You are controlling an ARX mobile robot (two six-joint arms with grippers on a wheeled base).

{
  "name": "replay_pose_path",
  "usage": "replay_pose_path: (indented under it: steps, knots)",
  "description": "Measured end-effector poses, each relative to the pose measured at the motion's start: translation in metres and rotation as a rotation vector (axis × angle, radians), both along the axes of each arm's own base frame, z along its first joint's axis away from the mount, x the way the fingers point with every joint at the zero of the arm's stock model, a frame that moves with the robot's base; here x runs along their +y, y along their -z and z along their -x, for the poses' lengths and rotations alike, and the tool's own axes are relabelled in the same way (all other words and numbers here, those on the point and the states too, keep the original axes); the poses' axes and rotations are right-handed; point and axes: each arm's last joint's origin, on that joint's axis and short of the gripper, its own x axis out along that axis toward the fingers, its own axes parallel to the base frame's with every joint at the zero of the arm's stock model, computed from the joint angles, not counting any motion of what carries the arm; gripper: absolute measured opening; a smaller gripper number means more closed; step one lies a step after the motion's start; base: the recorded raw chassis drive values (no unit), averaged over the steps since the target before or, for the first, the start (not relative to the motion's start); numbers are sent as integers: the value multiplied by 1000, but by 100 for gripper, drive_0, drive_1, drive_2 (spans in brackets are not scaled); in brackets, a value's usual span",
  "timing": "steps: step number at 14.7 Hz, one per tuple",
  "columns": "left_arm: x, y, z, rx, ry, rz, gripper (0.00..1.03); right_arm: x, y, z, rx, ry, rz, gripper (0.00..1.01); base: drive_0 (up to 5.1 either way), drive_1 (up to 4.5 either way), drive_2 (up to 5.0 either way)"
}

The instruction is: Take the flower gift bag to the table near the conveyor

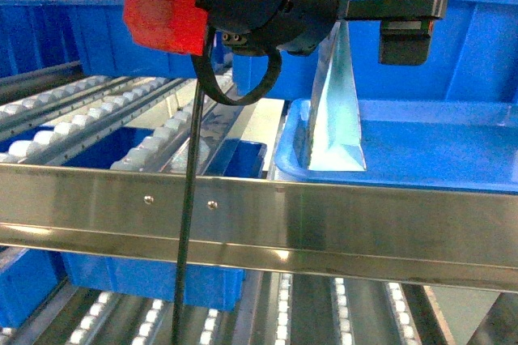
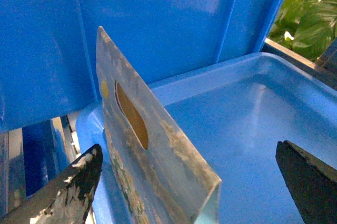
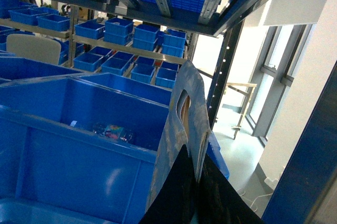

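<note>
The flower gift bag (image 1: 336, 110) stands upright at the left end of a shallow blue tray (image 1: 437, 159) on the conveyor (image 1: 243, 207). Its pale-blue side faces the head camera. In the left wrist view the bag (image 2: 158, 150) shows its handle hole and a green-yellow print. My left gripper (image 2: 188, 150) is open and straddles its top, the bag nearer the left finger (image 2: 73, 187). The head view shows this gripper (image 1: 364, 29) above the tray. My right gripper (image 3: 197, 182) is shut on the edge of another paper bag (image 3: 184, 113); I cannot make out its print. The table is out of view.
White rollers (image 1: 97, 110) run left of the tray. A tall blue bin wall (image 2: 158, 19) stands right behind the bag. A black cable (image 1: 188, 199) hangs across the steel rail. Green plants (image 2: 310, 13) show beyond the tray. Shelves of blue bins (image 3: 121, 40) show in the right wrist view.
</note>
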Motion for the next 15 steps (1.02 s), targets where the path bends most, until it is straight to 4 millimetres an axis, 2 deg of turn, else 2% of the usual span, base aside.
replay_pose_path:
  steps: [3,5,6,14,15]
  knots:
    - [-4,10,-16,-6,12,-13,98,0,0,0,0,0,0,2,0,0,0]
    - [-5,15,-19,-6,16,-40,98,0,0,0,0,0,0,2,0,0,0]
    - [-5,15,-19,-12,18,-43,92,0,0,0,0,0,0,2,0,0,0]
    - [-3,14,-19,-31,4,-37,2,0,0,0,0,0,0,2,0,0,0]
    - [2,14,-15,-25,-19,-42,2,0,0,0,-1,0,0,2,0,0,0]
